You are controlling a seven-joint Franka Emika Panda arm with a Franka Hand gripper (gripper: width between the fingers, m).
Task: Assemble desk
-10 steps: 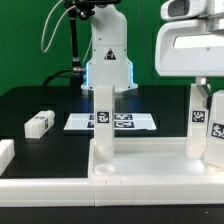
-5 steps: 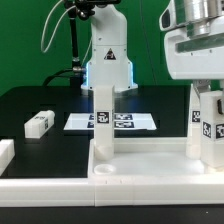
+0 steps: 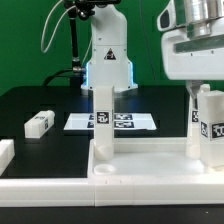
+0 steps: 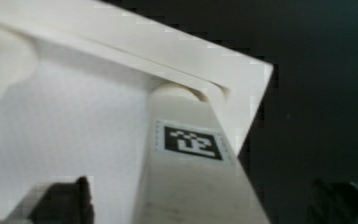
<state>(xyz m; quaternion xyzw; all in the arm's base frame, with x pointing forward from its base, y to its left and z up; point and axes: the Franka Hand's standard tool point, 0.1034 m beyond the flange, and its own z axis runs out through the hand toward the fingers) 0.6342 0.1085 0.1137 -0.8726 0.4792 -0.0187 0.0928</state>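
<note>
The white desk tabletop [image 3: 150, 168] lies in the foreground with its rim up. One tagged leg [image 3: 104, 125] stands upright in its corner socket on the exterior view's left. A second tagged leg [image 3: 207, 125] stands upright at the corner on the right. My gripper [image 3: 205, 88] hangs just above this right leg. In the wrist view the gripper [image 4: 202, 205] straddles the leg [image 4: 194, 170]. Its dark fingers [image 4: 60, 203] stand wide of the leg on both sides without touching it. The tabletop's corner [image 4: 87, 90] shows beneath.
A loose tagged leg [image 3: 39, 123] lies on the black table at the exterior view's left. Another white part [image 3: 5, 155] sits at the left edge. The marker board [image 3: 135, 121] lies behind the tabletop, before the robot base [image 3: 108, 60].
My gripper has opened wider above the right leg. The leg stays upright in its socket. Nothing else has moved.
</note>
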